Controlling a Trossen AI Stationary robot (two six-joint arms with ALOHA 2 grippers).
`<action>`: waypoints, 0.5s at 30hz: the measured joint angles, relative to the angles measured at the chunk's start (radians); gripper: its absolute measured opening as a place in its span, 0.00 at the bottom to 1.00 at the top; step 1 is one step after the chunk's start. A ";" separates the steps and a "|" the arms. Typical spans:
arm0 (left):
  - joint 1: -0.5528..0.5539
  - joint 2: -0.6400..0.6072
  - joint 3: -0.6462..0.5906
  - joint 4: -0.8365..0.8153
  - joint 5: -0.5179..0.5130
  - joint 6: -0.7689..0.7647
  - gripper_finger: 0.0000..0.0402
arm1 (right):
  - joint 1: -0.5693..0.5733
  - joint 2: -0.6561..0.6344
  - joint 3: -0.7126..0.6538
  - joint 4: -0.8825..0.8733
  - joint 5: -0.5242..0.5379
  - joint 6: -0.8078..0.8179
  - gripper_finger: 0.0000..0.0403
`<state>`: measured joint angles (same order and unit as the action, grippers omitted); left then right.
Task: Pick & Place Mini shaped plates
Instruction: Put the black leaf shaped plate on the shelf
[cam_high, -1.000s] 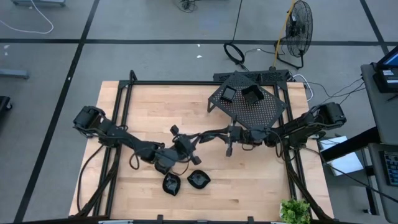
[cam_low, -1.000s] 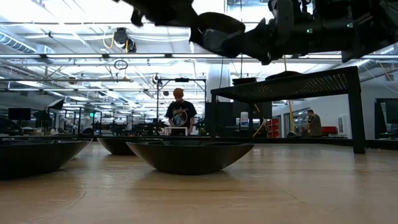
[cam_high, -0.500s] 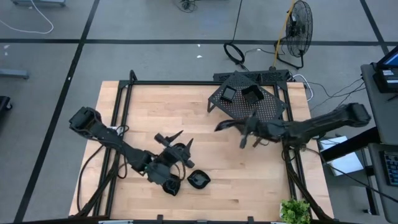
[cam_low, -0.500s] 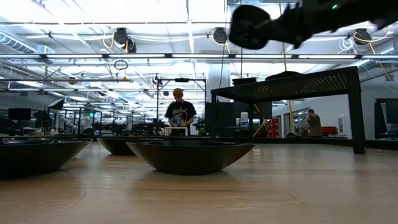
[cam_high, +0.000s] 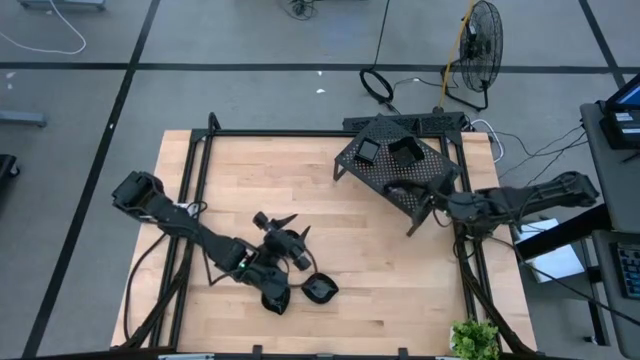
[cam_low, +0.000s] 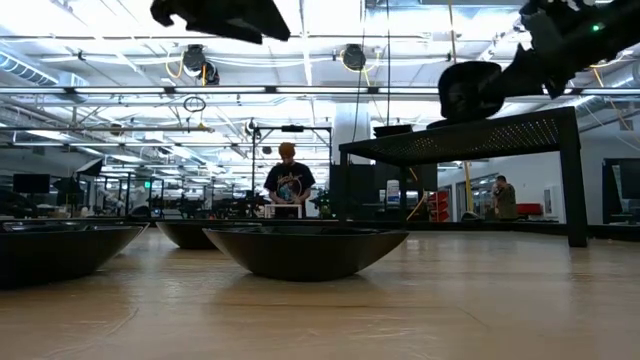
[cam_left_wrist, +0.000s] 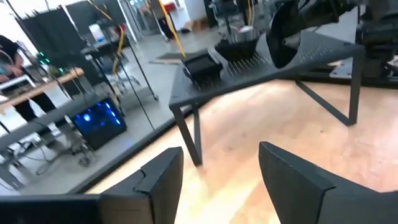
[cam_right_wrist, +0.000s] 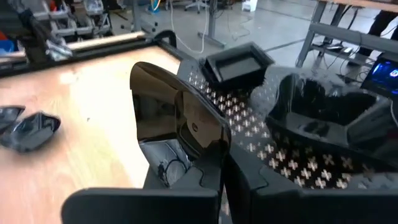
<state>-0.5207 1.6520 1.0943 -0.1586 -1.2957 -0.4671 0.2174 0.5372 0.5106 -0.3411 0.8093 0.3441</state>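
The left gripper's (cam_high: 279, 226) fingers (cam_left_wrist: 155, 180) are spread apart with nothing between them; only bare table (cam_high: 260, 170) and the rack's (cam_high: 425, 182) legs show in the gap. This gripper hovers over the table's front middle, above two plates (cam_high: 320, 290) that lie just beside each other near the front edge. In the low view these plates sit as dark shallow bowls on the wood, one (cam_low: 305, 252) in the middle, others (cam_low: 60, 250) to the left.

Farther right, the rack stands at the table's back right corner. On its perforated top sit a small square plate (cam_high: 368, 150) and a larger dark dish (cam_high: 405, 152).

The right gripper's (cam_high: 405, 190) fingers (cam_right_wrist: 186, 186) are clenched on a glossy black plate (cam_right_wrist: 177, 121), held on edge, nearly upright. It hangs over the rack's front part, beside the two pieces already there; the right wrist view shows the perforated surface just beyond it. From the low view the held plate (cam_low: 472, 92) is above the rack top, not touching it.

A person (cam_low: 289, 184) stands in the room behind the table.
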 joint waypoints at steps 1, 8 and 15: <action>0.005 0.000 0.000 -0.010 0.015 -0.012 0.52 | 0.005 -0.012 0.000 -0.022 -0.001 0.007 0.00; 0.042 0.000 0.000 -0.031 0.140 -0.040 0.45 | 0.020 -0.115 0.000 -0.136 0.040 0.047 0.00; 0.058 0.000 0.000 -0.032 0.223 -0.040 0.40 | 0.020 -0.145 0.000 -0.233 0.080 0.115 0.01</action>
<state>-0.4630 1.6520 1.0943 -0.1906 -1.0727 -0.5076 0.2375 0.3920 0.5106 -0.5744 0.8890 0.4589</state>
